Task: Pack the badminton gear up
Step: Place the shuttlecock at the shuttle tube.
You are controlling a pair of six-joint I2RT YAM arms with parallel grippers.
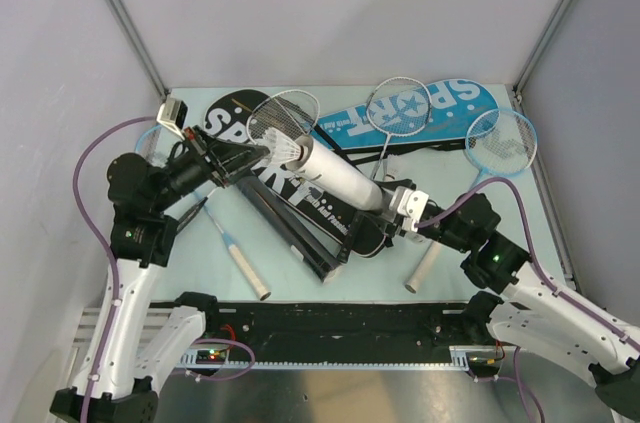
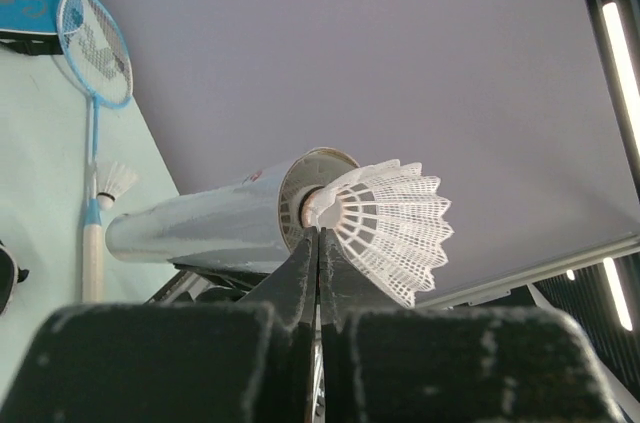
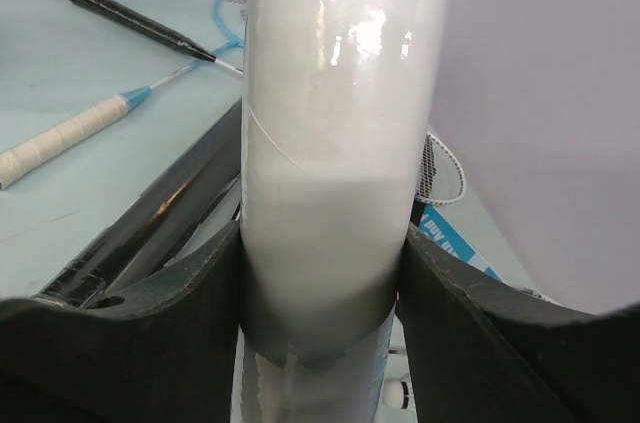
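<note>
My left gripper (image 1: 256, 154) is shut on a white shuttlecock (image 1: 290, 151), pinching the skirt at its wide, open rim. The cork sits at the open mouth of the long white tube (image 2: 200, 228). That white tube (image 1: 340, 179) lies raised on a slant over the black tube (image 1: 300, 228). My right gripper (image 1: 397, 205) is shut on its lower end, with both pads pressed against the tube's sides (image 3: 330, 143). The black "SPORT" cover (image 1: 232, 115) and the blue cover (image 1: 440, 103) lie flat at the back. A light-blue racket (image 1: 502, 141) rests at the right.
Two silver rackets (image 1: 283, 115) (image 1: 398, 106) lie on the covers. Another racket's white grip (image 1: 245, 273) lies at the front left, with a black grip (image 3: 130, 15) near it. A second shuttlecock (image 2: 115, 181) sits on the table beside the blue racket's shaft (image 2: 92, 143). Grey walls enclose the table.
</note>
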